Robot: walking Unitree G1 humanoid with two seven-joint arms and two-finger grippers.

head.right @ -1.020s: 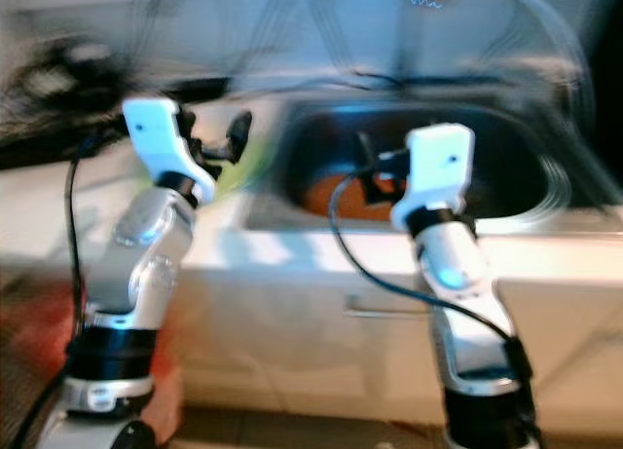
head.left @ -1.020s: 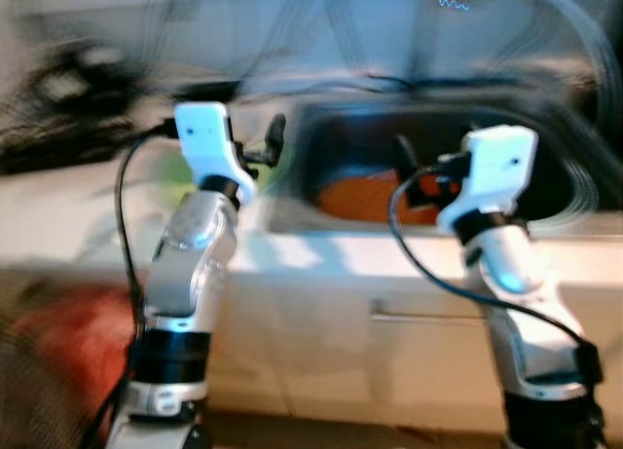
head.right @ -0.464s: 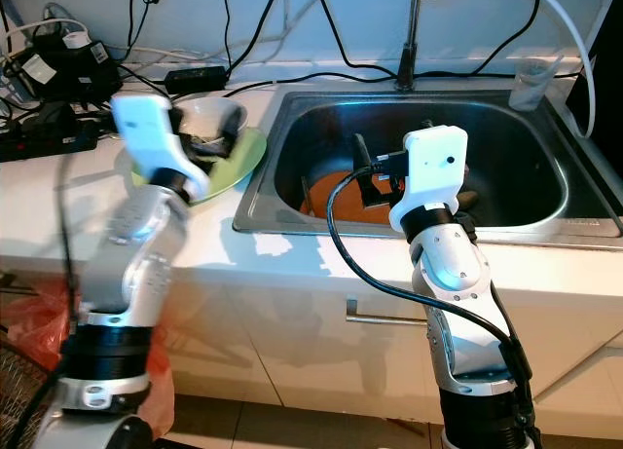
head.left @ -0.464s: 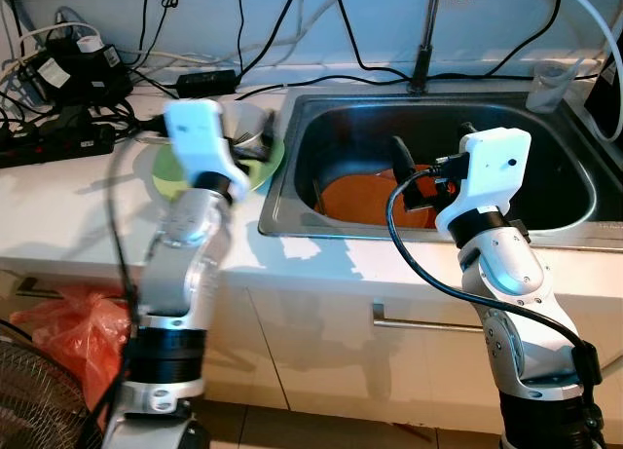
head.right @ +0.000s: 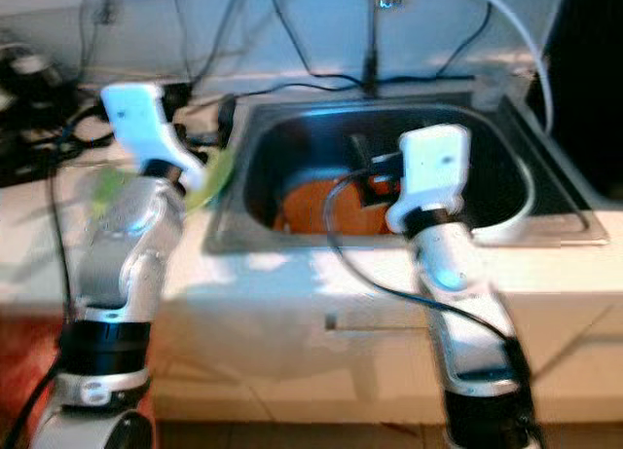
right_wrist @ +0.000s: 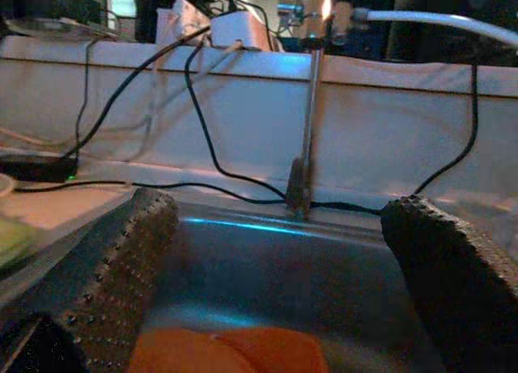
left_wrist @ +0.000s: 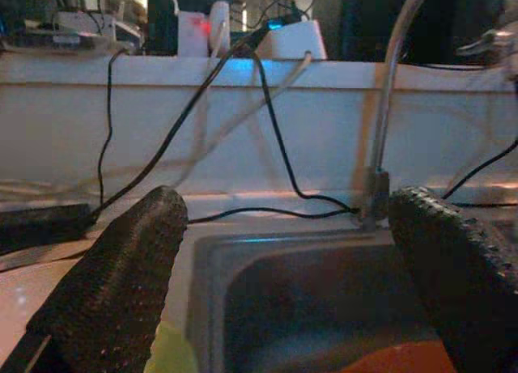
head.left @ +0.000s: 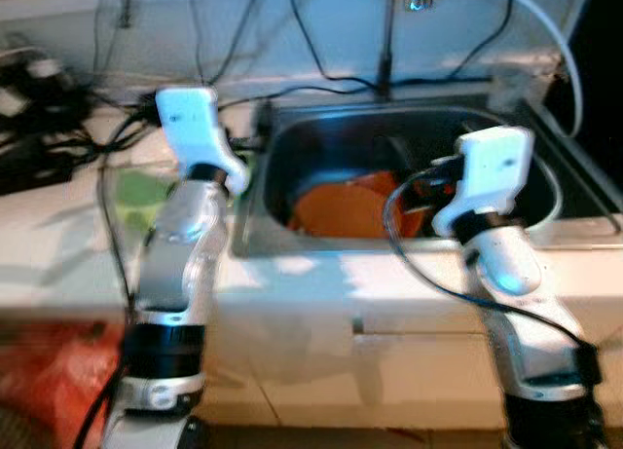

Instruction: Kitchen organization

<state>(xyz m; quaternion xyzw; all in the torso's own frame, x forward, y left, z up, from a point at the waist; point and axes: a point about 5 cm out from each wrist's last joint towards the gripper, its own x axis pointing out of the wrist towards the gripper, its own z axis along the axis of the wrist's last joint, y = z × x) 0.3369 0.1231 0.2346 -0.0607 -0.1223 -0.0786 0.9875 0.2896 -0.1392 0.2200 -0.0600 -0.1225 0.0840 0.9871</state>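
Observation:
A steel sink (head.left: 540,181) is set in the white counter, and an orange plate (head.left: 341,207) lies in its basin, also seen as the orange plate (right_wrist: 235,353). A green plate (head.left: 131,191) sits on the counter left of the sink, blurred. My left gripper (left_wrist: 283,227) is open and empty, held by the sink's left rim and facing the faucet (left_wrist: 380,146). Over the basin's front my right gripper (right_wrist: 275,227) is open and empty, above the orange plate.
Black cables and power blocks (head.left: 39,89) crowd the back left of the counter. A white hose (head.left: 526,11) arcs from the faucet (head.left: 386,40). A clear cup (head.left: 511,79) stands behind the sink's right corner. A drawer handle (head.left: 355,327) and a red bag (head.left: 49,371) lie below.
The whole picture has slid left and gone blurry, so the camera has turned right. Both arms hold the same raised pose, the left one now nearer the sink's rim.

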